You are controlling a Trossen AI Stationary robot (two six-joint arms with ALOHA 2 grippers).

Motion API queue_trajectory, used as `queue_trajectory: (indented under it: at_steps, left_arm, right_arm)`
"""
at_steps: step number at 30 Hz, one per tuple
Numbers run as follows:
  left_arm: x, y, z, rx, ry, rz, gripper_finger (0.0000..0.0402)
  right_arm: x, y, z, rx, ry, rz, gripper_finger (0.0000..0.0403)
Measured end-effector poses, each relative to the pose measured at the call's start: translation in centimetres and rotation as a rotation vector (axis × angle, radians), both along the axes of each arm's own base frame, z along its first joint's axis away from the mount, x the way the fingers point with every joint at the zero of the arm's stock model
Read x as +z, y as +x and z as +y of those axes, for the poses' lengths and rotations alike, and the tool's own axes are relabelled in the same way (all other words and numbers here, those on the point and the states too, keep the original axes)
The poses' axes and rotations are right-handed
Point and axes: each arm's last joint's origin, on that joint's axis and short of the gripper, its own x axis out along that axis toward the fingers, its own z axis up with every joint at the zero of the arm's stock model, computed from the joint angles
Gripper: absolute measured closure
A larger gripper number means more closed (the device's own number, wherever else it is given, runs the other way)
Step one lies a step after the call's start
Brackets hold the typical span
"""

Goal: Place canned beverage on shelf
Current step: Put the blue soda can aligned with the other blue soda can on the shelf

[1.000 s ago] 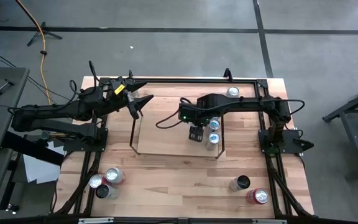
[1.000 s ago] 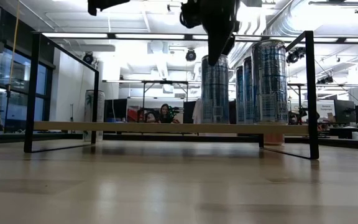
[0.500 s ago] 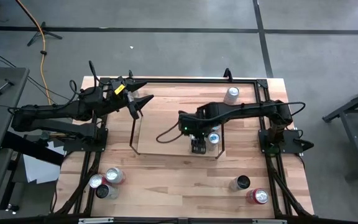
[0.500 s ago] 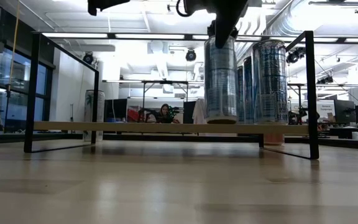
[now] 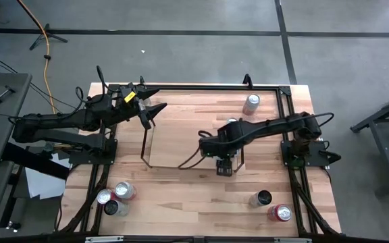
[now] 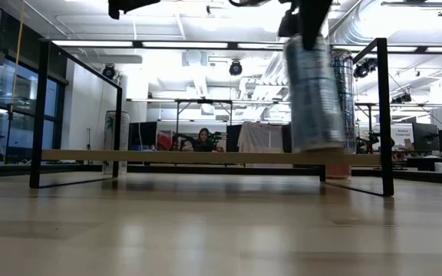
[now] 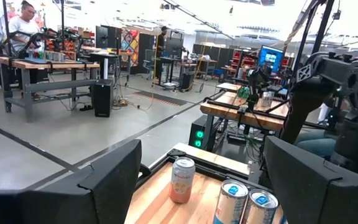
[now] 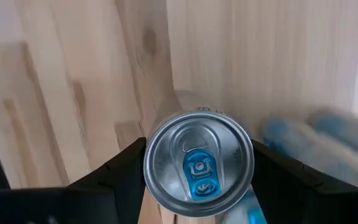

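Observation:
My right gripper (image 5: 225, 167) hangs over the near right end of the shelf (image 5: 181, 145), pointing down and shut on a silver-and-blue can (image 6: 313, 92). Its top with a blue tab fills the right wrist view (image 8: 197, 165). The shelf is a low light-wood board with black wire frames at its short ends. More blue cans (image 7: 244, 204) stand upright on its right part. My left gripper (image 5: 150, 111) waits open at the table's far left, held level above the shelf's left end. My right gripper pinches the can's upper wall between its two fingers (image 8: 120, 177), one on each side just below the rim (image 8: 149, 168). The fingers come from above, pointing down. The can hangs below them, slightly tilted, its bottom (image 6: 318, 144) clear of the shelf board.
An orange-and-white can (image 5: 251, 102) stands on the table at the far right. Three cans (image 5: 117, 196) are grouped near the left front, and two more (image 5: 270, 206) near the right front. Black rails (image 5: 296, 175) run along the table's sides. Bare wood lies in front of the shelf.
My right gripper has lifted the can from beside the other cans on the shelf. It has carried the can toward the table's near edge and a little to the right. The can, upright before, now hangs slightly tilted.

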Motion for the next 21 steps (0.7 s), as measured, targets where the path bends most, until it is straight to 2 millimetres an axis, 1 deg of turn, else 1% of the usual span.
queue_trajectory:
  at_steps: [4, 9, 18, 21]
  left_arm:
    - [0.0, 0.0, 0.0, 0.000, 0.000, 0.000, 0.0103]
    - [0.0, 0.0, 0.0, 0.000, 0.000, 0.000, 0.0103]
    - [0.0, 0.0, 0.0, 0.001, 0.000, 0.000, 0.0103]
    - [0.0, 0.0, 0.0, 0.000, 0.000, 0.000, 0.0103]
  right_arm:
    - [0.2, -0.7, 0.4, -0.009, -0.029, 0.036, 0.0171]
    - [0.2, -0.7, 0.8, -0.010, -0.024, 0.029, 0.0171]
    - [0.3, -1.2, 0.7, -0.016, -0.033, 0.073, 0.0171]
    - [0.9, -1.5, 0.6, -0.037, -0.044, 0.046, 0.0171]
